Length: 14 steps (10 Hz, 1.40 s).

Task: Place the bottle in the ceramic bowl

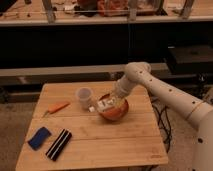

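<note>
Wooden table (125, 145), viewed from a high front angle. Just right of centre, an orange-red bowl (118, 115). At the bowl's 10 o'clock, close beside it, a translucent white cup (84, 96), upright. Farther out at 9 o'clock, a small orange object (56, 107) lying flat. Near the table's 8 o'clock corner, a blue pad (39, 138) with a black striped block (58, 144) just beside it. Reaching in from 3 o'clock, a white arm (165, 95), bent down to the bowl. End effector (106, 103) low over the bowl's 9 o'clock rim; grip state impossible to tell. Bottle (99, 106), a pale shape at the end effector's tip, over that same rim.
</note>
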Tool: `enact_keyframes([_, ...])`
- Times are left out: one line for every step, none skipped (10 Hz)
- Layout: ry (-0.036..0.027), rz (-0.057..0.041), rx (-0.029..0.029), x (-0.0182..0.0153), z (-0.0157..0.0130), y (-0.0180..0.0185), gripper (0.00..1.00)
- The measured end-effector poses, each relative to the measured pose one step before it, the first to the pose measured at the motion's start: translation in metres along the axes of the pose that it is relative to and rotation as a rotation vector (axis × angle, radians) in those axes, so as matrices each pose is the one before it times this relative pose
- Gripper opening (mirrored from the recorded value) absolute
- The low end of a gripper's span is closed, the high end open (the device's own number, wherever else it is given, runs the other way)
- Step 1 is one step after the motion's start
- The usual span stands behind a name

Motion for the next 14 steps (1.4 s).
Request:
enact_keyframes([0.00009,0.00135,0.00005,-0.00003,-0.00026,-0.00047,0.09])
enact_keyframes([0.00069,0.00225,-0.00079,0.00047,0.00041,-0.00037,0.09])
enact_keyframes([0.00009,0.00135,0.00052,-0.00003,-0.00027,-0.00057,0.09])
enact_keyframes([0.00072,0.00331,-0.00168,0.00084,0.00067,0.00001,0.09])
enact_keyframes([0.00018,0.00064,-0.00066,-0.00016,-0.00018,-0.00056,0.09])
enact_keyframes([0.00004,0.00147,-0.00065,0.00024,0.00003,-0.00017,0.09])
enact_keyframes([-0.00008,0.00127,-0.00070,-0.00003,0.00026,-0.00040,0.09])
enact_keyframes([0.00018,0.00147,-0.00088,0.00025,0.00006,-0.00026,0.09])
enact_keyframes([0.00073,0.00180,-0.00159,0.00035,0.00013,-0.00033,0.09])
enact_keyframes([0.00048,0.00243,-0.00091,0.00022,-0.00035,-0.00046,0.09])
enact_keyframes([-0.00006,0.00339,-0.00217,0.00052,0.00058,-0.00020,0.09])
enact_keyframes([-0.00050,0.00234,0.00027,-0.00004,-0.00048,-0.00062,0.09])
enact_keyframes([0.00061,0.00289,-0.00072,0.00085,-0.00014,-0.00006,0.09])
enact_keyframes([0.00040,0.00176,-0.00013,0.00041,-0.00061,-0.00043,0.09])
